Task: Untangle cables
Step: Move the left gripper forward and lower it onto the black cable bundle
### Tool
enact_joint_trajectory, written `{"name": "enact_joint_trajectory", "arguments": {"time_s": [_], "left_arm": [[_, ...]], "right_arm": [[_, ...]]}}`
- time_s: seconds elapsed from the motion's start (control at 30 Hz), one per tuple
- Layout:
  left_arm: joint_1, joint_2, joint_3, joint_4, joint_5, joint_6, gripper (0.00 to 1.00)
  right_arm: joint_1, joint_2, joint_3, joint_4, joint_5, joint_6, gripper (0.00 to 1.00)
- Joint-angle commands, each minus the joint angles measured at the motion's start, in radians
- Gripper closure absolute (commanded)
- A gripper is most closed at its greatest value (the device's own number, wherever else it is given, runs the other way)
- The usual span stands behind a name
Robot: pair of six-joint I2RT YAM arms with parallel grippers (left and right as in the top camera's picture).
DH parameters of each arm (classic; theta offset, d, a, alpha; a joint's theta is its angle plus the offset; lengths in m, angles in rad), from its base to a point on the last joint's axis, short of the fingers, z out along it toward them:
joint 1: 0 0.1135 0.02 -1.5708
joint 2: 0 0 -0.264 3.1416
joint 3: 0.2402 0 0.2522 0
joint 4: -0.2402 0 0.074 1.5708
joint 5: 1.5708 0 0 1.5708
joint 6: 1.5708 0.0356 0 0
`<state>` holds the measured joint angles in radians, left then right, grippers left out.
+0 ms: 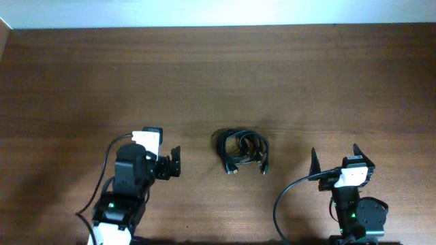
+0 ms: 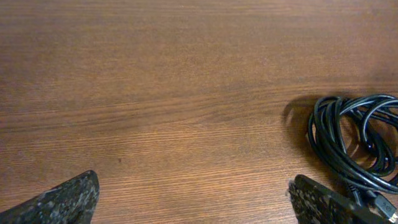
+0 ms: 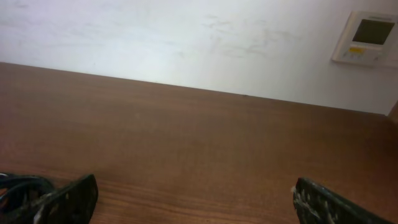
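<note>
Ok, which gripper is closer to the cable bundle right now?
Left, narrowly. The left gripper sits beside the cables on their left, open toward them; the right gripper is open a little farther off on their right.

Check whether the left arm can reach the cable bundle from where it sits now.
Probably yes. The left gripper sits open to one side of the cable bundle, apart from it, with only bare table between them and nothing blocking.

Two black jointed metal arms, left (image 1: 126, 187) and right (image 1: 355, 211), each carry a white wrist block (image 1: 148, 138), green indicator light (image 1: 111, 204) and thick black wire (image 1: 276, 206). The fingers (image 2: 68, 199) are black, speckled grey, wedge-shaped.
</note>
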<state>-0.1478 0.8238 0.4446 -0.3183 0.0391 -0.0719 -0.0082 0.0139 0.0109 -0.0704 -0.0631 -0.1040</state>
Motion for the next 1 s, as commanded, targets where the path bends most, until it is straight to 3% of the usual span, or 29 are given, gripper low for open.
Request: {"name": "enact_joint_trajectory", "arguments": {"time_s": [0.0, 0.2, 0.5, 0.67, 0.8, 0.97], "left_arm": [[0.006, 0.048, 0.044, -0.005, 0.037, 0.013, 0.01], [0.006, 0.065, 0.057, -0.01, 0.051, 0.013, 0.01], [0.006, 0.253, 0.163, -0.078, 0.16, 0.069, 0.01], [-0.084, 0.26, 0.2, -0.104, 0.189, 0.069, 0.01], [-0.149, 0.307, 0.377, -0.267, 0.158, 0.069, 0.01], [-0.202, 0.555, 0.61, -0.391, 0.163, 0.092, 0.01]], "right_arm": [[-0.005, -0.006, -0.005, -0.005, 0.016, 0.008, 0.01], [-0.005, -0.006, -0.005, -0.005, 0.016, 0.008, 0.01], [-0.005, -0.006, -0.005, -0.005, 0.016, 0.008, 0.01], [-0.005, -0.006, -0.005, -0.005, 0.016, 0.008, 0.01], [-0.005, -0.006, -0.005, -0.005, 0.016, 0.008, 0.01], [-0.005, -0.006, -0.005, -0.005, 0.016, 0.008, 0.01]]}}
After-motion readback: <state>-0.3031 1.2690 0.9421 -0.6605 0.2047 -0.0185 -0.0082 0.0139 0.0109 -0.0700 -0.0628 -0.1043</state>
